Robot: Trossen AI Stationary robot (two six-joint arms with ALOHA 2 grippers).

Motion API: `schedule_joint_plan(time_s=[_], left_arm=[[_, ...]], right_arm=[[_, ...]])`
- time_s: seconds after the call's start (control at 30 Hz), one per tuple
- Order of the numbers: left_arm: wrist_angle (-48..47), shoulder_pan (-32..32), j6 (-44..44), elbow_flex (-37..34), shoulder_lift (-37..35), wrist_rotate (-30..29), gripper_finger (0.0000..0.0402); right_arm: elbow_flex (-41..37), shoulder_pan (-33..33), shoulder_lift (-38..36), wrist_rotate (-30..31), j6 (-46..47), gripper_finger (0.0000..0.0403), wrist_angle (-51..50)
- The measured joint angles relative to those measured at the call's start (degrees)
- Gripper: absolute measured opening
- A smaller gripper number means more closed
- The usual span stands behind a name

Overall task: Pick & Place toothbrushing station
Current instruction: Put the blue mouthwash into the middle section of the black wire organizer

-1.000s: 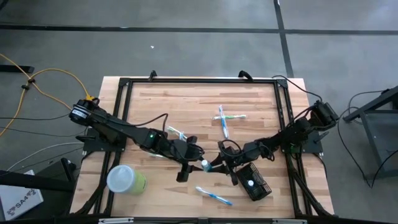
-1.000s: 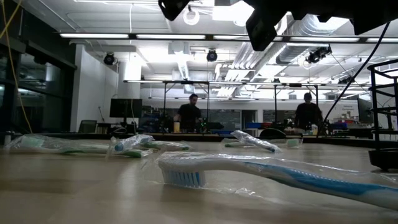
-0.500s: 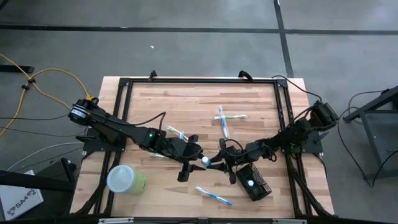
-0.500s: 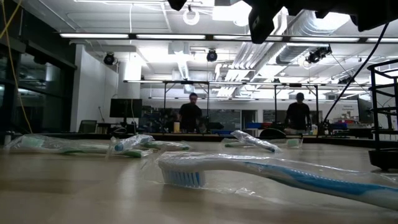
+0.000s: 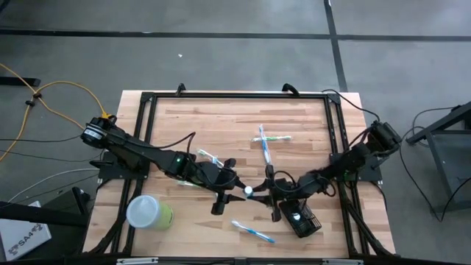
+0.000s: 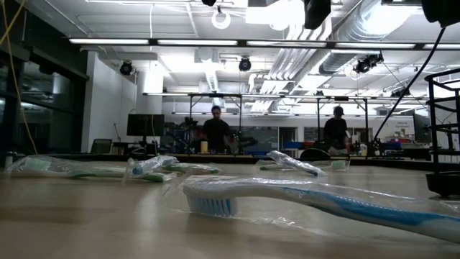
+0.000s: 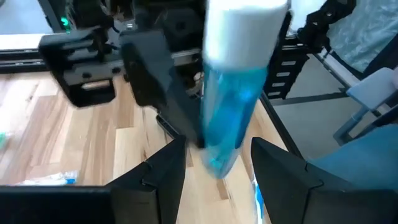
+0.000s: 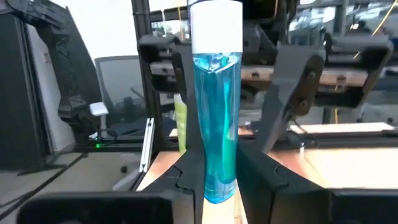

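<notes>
A clear blue tube with a white cap (image 5: 249, 191) stands upright in the air over the table's near middle, between my two grippers. My right gripper (image 5: 263, 193) is shut on it; it also shows in the right wrist view (image 8: 216, 93). My left gripper (image 5: 234, 193) is open, with a finger on either side of the tube's lower part (image 7: 224, 155) and a gap showing. The black wire-mesh holder (image 5: 300, 218) rests on the table at the near right, just beyond my right gripper, with a small white thing inside. My right gripper pinches the tube's lower end (image 8: 215, 177) between its two fingers. The fingers come level from the table's right side and lie across the tube. The tube stands upright above them, white cap up, lifted clear of the table.
A lime-green cup with a whitish lid (image 5: 149, 213) lies at the near left. Wrapped toothbrushes lie at the far middle (image 5: 265, 140), behind my left arm (image 5: 207, 157) and near the front edge (image 5: 252, 232); one fills the low view's foreground (image 6: 302, 198).
Both grippers have risen: in the low view their dark shapes have gone almost out of the top of the picture. The tube's cap has shifted a little toward the table's right edge with my right gripper.
</notes>
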Motion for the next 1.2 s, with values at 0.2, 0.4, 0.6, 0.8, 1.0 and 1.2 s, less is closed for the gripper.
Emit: schedule_joint_plan(time_s=[0.2,0.4,0.6,0.8,1.0,1.2], left_arm=[[1.8,0.0,0.5,0.0,0.0,0.0,0.0175],[3.7,-0.1,1.5,0.0,0.0,0.0,0.0175],[4.1,-0.1,1.4,0.0,0.0,0.0,0.0175],[4.7,-0.1,1.5,0.0,0.0,0.0,0.0175],[6.2,-0.1,2.4,0.0,0.0,0.0,0.0175],[6.9,-0.1,2.7,0.0,0.0,0.0,0.0175]], right_arm=[[0.0,0.6,0.0,1.5,-0.3,0.0066,0.0],[0.0,0.6,0.0,1.5,-0.3,0.0066,0.0],[0.0,0.6,0.0,1.5,-1.3,0.0066,1.2],[0.0,0.6,0.0,1.5,-1.7,0.0066,2.1],[0.0,0.6,0.0,1.4,-1.8,0.0066,2.1],[0.0,0.6,0.0,1.4,-1.8,0.0066,2.1]])
